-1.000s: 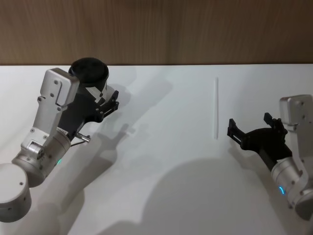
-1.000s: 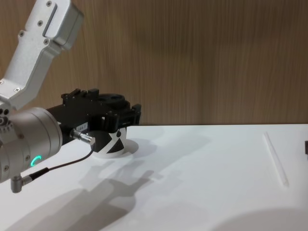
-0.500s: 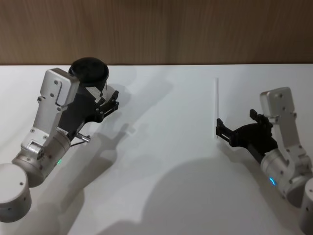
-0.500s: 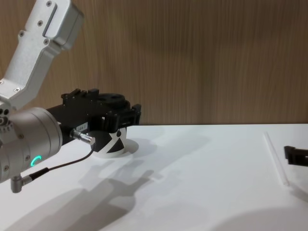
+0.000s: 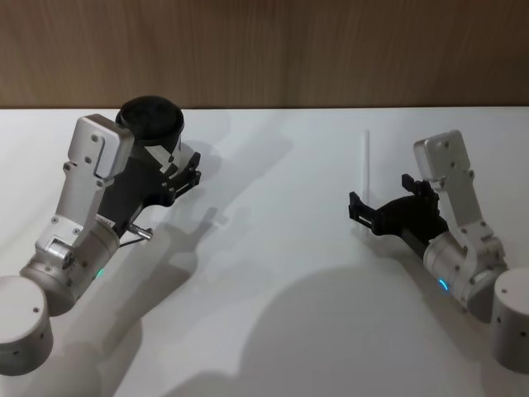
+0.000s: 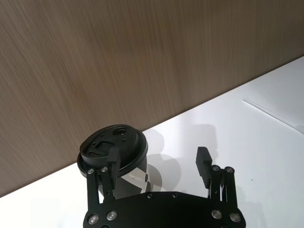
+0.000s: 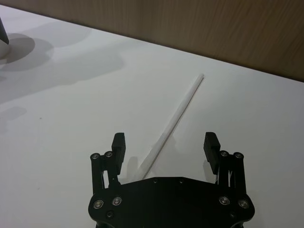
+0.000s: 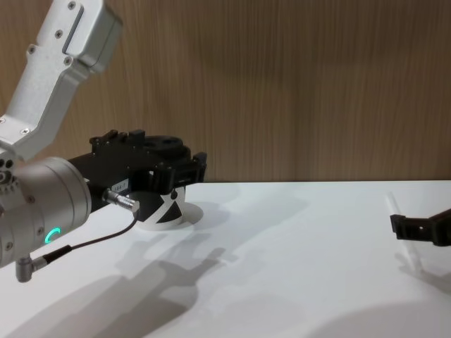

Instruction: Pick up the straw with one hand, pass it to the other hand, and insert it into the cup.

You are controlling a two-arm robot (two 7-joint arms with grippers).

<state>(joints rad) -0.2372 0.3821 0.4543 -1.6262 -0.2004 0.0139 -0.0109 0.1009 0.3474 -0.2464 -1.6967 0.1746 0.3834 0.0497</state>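
Lying flat, straw (image 5: 365, 161) pointing front-to-back

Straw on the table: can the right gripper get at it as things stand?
Probably yes. The right gripper is open, and the straw lies flat on the table with its near end between the fingers. Nothing blocks the way.

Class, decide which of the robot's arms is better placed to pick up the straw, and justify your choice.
Right. The right gripper is open, with the straw lying between its fingers. The left gripper is far off, beside the cup.
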